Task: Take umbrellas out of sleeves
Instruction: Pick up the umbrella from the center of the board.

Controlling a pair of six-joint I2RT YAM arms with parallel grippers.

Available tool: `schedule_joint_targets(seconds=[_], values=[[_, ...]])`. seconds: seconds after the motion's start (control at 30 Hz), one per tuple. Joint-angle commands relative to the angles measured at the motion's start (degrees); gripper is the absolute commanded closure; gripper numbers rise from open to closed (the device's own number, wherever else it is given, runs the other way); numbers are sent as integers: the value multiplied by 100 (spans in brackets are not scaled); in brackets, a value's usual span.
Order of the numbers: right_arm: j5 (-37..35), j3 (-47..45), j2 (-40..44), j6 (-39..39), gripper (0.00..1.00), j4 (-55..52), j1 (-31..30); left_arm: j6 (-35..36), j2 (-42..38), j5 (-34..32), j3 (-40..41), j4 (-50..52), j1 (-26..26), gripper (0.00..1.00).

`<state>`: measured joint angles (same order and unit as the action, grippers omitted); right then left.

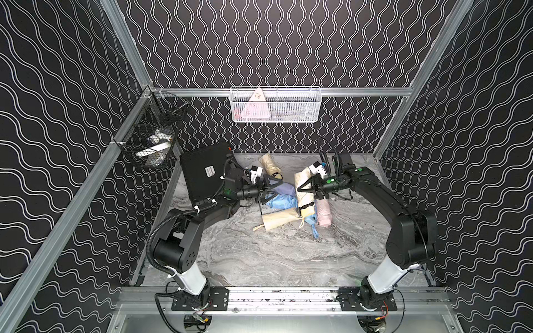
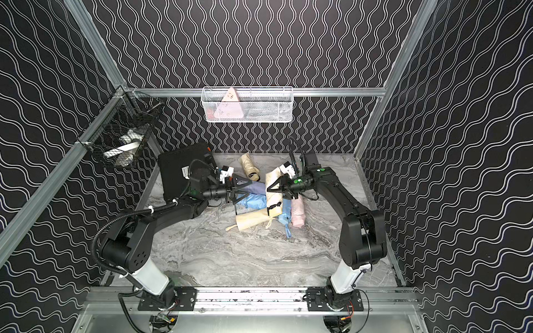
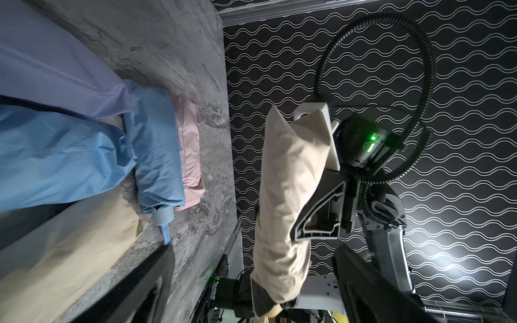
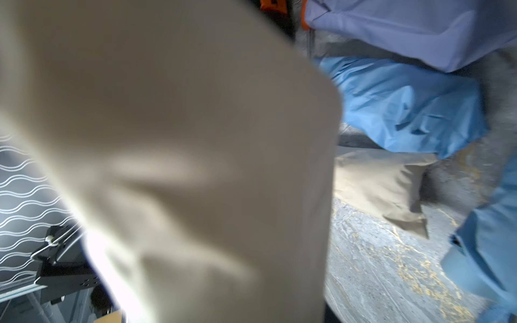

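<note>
In both top views my right gripper (image 1: 302, 188) (image 2: 271, 187) is shut on a cream sleeve (image 1: 303, 191) (image 3: 288, 195) with an umbrella inside, held up off the table. Its handle end (image 1: 307, 212) pokes out at the near end. This cream fabric (image 4: 181, 167) fills the right wrist view and hides the jaws. My left gripper (image 1: 274, 191) (image 3: 251, 293) is open, faces the sleeve from the left and holds nothing. Below lie a lilac sleeve (image 1: 284, 188), a light blue sleeve (image 1: 281, 201), a flat cream sleeve (image 1: 278, 222), a light blue umbrella (image 1: 313, 219) and a pink one (image 1: 323, 213).
Another cream umbrella (image 1: 272, 165) lies near the back wall. A black hard case (image 1: 202, 173) leans at the back left, close behind my left arm. A white wire basket (image 1: 274, 105) and a black one (image 1: 153, 138) hang on the walls. The marble table (image 1: 288, 259) stretches toward the front.
</note>
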<state>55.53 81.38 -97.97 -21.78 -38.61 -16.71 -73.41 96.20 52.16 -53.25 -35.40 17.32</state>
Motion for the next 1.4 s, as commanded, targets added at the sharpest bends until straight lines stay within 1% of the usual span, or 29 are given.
schedule_joint_targets(seconds=[0.0,0.2,0.4,0.53,0.7,0.87,1.0,1.17,1.27,1.3,1.37], values=[[404,148,-78,84,60,-46,-203,-181,4,146,-71,-474,16,6],[563,328,-273,15,61,-12,-583,-132,4,339,-181,-713,26,7],[710,431,-367,-62,61,51,-779,-26,30,391,-209,-615,21,7],[794,444,-431,-107,61,104,-885,-244,95,433,-200,-950,26,8],[805,431,-494,-105,61,123,-904,-656,194,464,-108,-1572,25,13],[820,501,-569,-118,61,143,-904,-1168,373,545,-54,-2259,21,22],[814,573,-633,-112,61,131,-904,-1458,459,623,-23,-2639,26,25],[819,714,-700,-129,61,143,-904,-1281,413,712,25,-2386,26,27],[814,764,-740,-150,61,165,-904,-1183,371,718,48,-2249,39,32],[828,785,-757,-166,61,170,-1038,-1167,357,716,54,-2226,37,33],[828,840,-791,-123,61,111,-1089,-1179,367,699,45,-2235,43,37]])
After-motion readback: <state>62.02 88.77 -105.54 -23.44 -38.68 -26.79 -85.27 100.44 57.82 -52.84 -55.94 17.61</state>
